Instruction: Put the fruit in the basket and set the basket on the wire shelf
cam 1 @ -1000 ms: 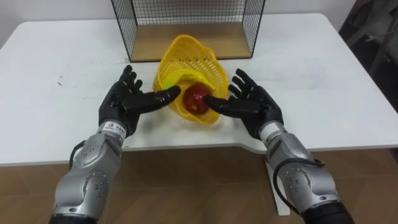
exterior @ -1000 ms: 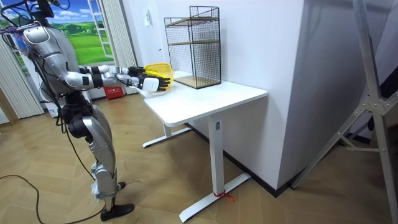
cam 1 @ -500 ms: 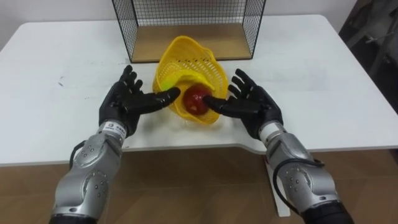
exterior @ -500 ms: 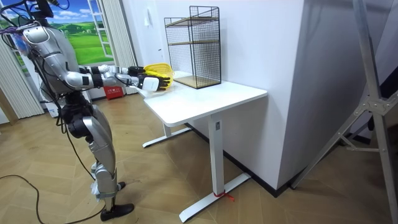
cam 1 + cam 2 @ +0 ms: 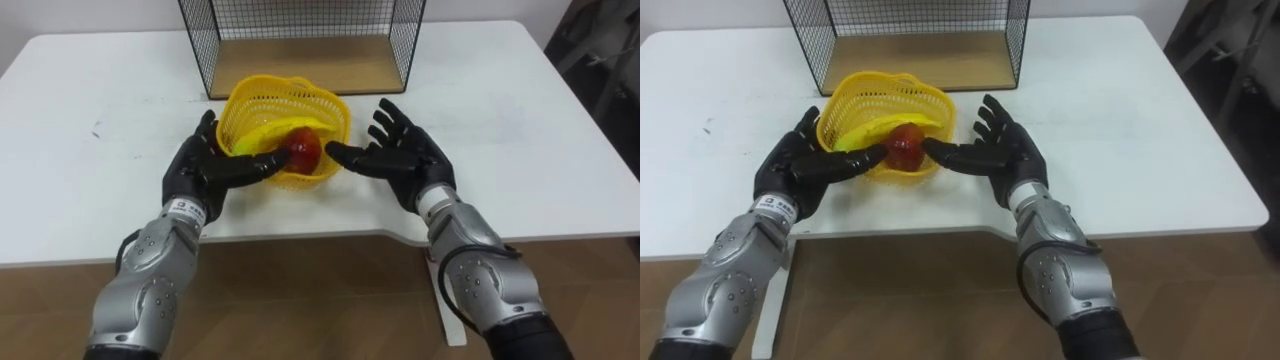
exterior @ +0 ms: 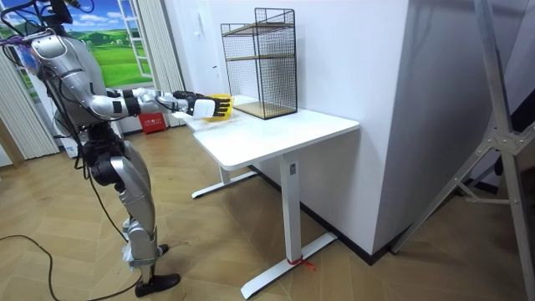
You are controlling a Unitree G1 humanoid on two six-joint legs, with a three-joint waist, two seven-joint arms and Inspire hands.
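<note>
- Basket point(image 5: 330, 100) now sits upright on the table point(image 5: 520, 130), just in front of the wire shelf point(image 5: 370, 65); a second ago it was tipped on its side, mouth toward the robot, pressed between both thumbs
- apple point(image 5: 302, 148) and banana point(image 5: 262, 135) lie inside it (the apple against the near wall); the fruit step looks done
- left hand point(image 5: 205, 165) lies spread against the basket's left side, thumb along the near rim, clasping nothing; right hand point(image 5: 405, 160) is splayed just beside the right side, whether touching I cannot tell
- lifting the basket onto the shelf remains
</note>
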